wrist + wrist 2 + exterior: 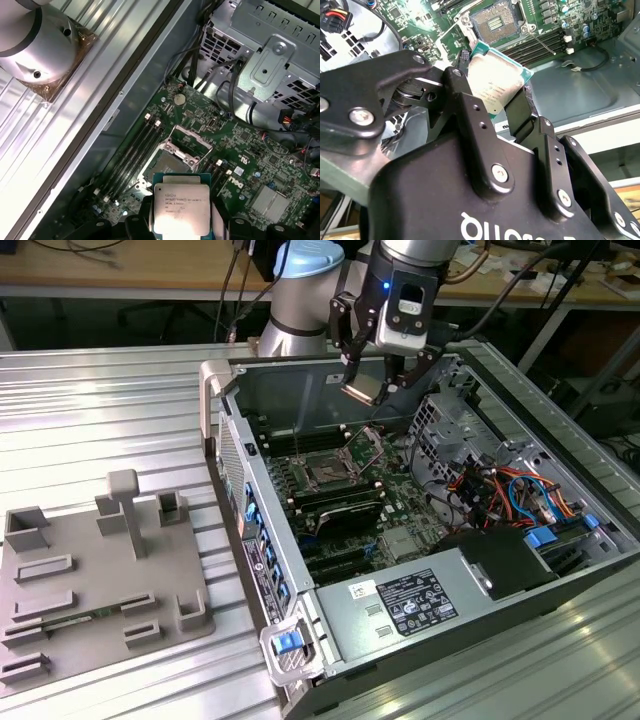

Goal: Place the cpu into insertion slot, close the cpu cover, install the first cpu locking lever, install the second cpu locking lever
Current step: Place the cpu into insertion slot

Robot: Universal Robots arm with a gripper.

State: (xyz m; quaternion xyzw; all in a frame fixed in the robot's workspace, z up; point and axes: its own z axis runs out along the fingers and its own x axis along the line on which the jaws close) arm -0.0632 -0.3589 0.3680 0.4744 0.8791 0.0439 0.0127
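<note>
One cpu (181,209), clamped by its edges in the closed-down gripper (371,388), hangs above the board (240,145). The insertion slot (169,164) lies uncovered below, just ahead of it, with the cpu cover (191,140) tipped up.

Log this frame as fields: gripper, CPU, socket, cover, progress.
gripper: black two-finger gripper, shut on the chip
cpu: small flat square silver-topped chip, held in the air above the green circuit board, not seated
slot: square black socket with metal rim, vacant
cover: thin silver metal frame, swung open
progress: chip picked up, not yet placed
</note>
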